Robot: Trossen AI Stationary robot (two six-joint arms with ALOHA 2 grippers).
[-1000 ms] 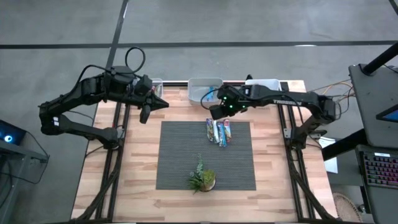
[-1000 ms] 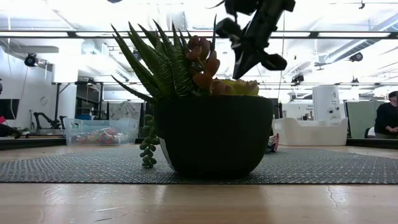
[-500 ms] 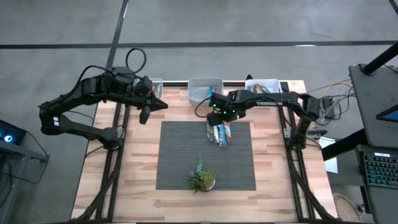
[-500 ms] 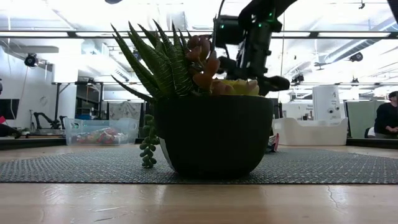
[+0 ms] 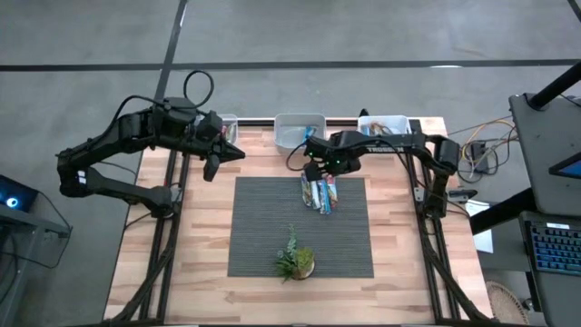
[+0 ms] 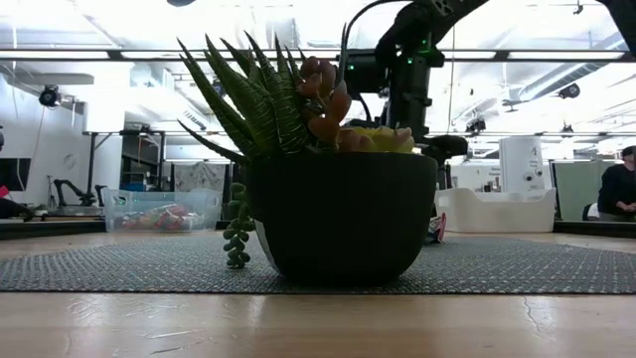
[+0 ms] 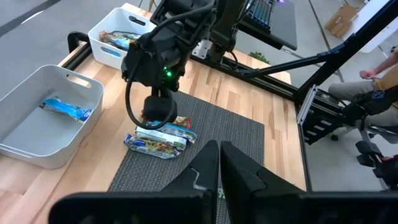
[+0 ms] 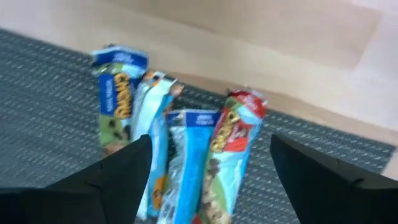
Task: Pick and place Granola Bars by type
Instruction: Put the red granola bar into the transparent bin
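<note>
Right gripper (image 8: 208,180) lowered, wide over Granola Bars (image 8: 180,162)

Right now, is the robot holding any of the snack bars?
No. The right pincer is open above the bars on the mat, touching none. The left pincer is shut and empty, off to the side.

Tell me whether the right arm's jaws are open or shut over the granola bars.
Open. The right gripper hangs above the granola bars on the mat, its fingers spread wide to either side of the pile.
</note>
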